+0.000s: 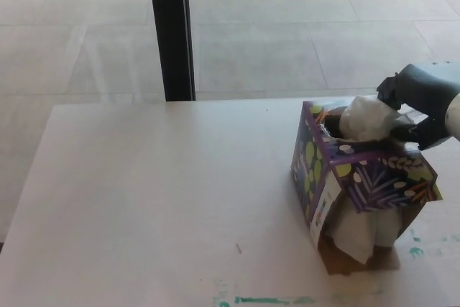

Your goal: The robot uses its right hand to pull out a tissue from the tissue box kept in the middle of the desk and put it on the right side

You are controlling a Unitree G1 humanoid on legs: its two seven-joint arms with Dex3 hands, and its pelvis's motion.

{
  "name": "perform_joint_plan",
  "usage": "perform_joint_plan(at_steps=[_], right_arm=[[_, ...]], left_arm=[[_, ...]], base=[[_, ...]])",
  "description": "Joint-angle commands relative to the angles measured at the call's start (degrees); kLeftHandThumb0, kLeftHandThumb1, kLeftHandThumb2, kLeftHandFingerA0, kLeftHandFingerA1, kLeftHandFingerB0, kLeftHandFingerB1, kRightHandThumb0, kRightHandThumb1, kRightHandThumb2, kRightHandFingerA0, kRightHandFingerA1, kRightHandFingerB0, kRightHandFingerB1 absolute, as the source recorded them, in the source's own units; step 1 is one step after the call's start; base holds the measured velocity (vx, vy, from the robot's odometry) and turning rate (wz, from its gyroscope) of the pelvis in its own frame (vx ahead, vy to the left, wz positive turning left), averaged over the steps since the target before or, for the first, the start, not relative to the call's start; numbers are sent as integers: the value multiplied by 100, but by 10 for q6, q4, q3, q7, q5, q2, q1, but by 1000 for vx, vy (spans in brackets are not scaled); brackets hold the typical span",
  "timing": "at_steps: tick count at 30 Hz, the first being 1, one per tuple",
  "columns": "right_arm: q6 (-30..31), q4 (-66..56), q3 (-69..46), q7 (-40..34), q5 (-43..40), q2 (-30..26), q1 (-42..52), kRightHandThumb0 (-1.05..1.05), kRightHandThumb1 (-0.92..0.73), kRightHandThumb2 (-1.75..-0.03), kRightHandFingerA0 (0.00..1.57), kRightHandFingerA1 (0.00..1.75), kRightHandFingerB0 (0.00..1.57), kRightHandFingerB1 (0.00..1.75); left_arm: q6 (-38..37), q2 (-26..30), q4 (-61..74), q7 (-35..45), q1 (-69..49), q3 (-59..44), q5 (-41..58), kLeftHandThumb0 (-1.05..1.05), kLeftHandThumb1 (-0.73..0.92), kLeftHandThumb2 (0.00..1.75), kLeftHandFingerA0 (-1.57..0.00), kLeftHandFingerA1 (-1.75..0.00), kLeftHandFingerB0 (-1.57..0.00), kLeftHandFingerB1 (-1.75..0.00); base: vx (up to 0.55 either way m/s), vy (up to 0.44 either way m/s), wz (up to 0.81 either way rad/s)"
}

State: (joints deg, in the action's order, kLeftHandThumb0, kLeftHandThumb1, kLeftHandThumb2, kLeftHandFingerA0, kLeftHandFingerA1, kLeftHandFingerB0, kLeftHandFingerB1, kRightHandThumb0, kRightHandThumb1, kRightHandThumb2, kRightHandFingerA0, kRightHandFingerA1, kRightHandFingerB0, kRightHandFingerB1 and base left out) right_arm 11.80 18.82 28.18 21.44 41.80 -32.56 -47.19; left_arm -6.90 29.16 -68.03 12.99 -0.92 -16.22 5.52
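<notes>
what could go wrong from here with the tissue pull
The right hand closes on the tissue low, close to the box opening, so a pull could tear it or drag more sheets out. The tissue box looks tilted, with white tissue bulging from under its front flap, and no other hand holds it, so the pull may lift or tip the whole box.

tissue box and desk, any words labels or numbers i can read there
None can be read.
Tissue box: only a purple leaf-and-dot pattern, no lettering visible.
White tag on the box's front corner: any print is too small and blurred to read.
Green marks on the desk: smears, not letters.
</notes>
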Motion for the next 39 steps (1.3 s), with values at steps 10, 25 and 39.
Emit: perform_joint_plan(at_steps=[10, 25, 39], right_arm=[[-117, 28, -77, -130, -27, 12, 23, -31, -50, -105, 85, 175, 71, 152], [-143, 63, -262, -328, -111, 90, -5, -23, -51, -119, 93, 175, 77, 148], [-132, 99, -363, -366, -137, 83, -95, -24, -46, -127, 96, 175, 80, 156]], left_arm=[[-10, 9, -2, 6, 1, 0, -1, -88, 90, 105, -81, -107, -56, -96], [-8, 8, -4, 4, -4, -4, 2, -87, 90, 104, -73, -104, -55, -95], [-7, 6, -11, 6, -13, -14, 11, -92, 90, 101, -78, -107, -55, -98]], base=[[0, 0, 0], [0, 0, 0], [0, 0, 0]])
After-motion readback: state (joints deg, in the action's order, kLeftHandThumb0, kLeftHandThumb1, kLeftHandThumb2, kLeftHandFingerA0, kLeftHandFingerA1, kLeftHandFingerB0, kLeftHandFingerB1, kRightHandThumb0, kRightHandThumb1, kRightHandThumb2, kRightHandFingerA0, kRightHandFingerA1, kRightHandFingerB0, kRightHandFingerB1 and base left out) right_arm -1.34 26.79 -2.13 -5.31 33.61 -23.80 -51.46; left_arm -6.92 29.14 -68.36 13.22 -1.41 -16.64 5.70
